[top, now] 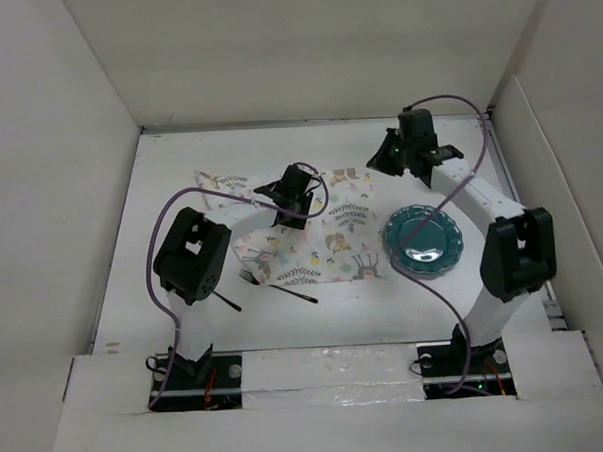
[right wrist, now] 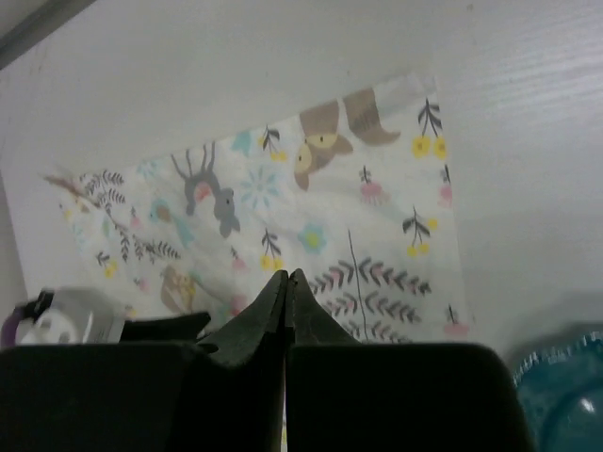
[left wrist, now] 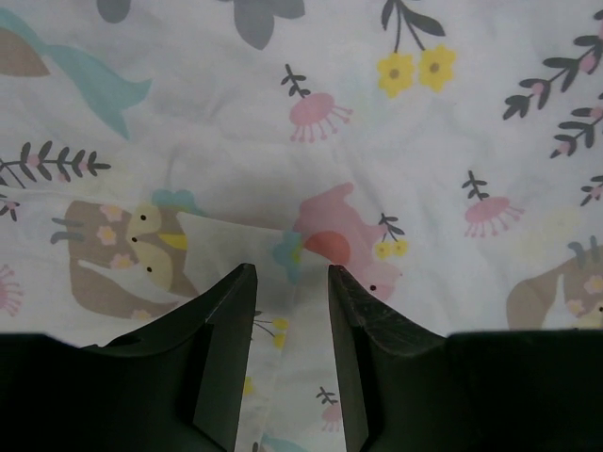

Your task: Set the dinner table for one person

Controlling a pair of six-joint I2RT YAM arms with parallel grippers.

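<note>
The left tool [left wrist: 289,275] hangs directly over the placemat [left wrist: 443,132] with its two dark fingers about half apart. A small fold [left wrist: 226,237] of the cloth lies just ahead of the tips and runs into the gap between them; I cannot tell if the fingers touch it. The right tool [right wrist: 285,279] is fully closed on nothing and hovers near the far right edge of the same mat. It seems to me that the step in hand is to make the mat lie flat on the counter [top: 169,172], which spreads under and all around both tools. To do it well, I think the left tool should come down gently, take only the loose flap, and draw it outward low and slowly. The cloth is thin and soft and wrinkles easily, so a strong pull would drag the whole mat. The mat is a matte white rectangle printed with flowers and animals. The plate [top: 423,243], to the right of the left tool, is round, teal and glossy, with a scalloped rim. The fork [top: 276,287], thin and dark, lies behind the left tool at the mat's near edge and could shift with it.
</note>
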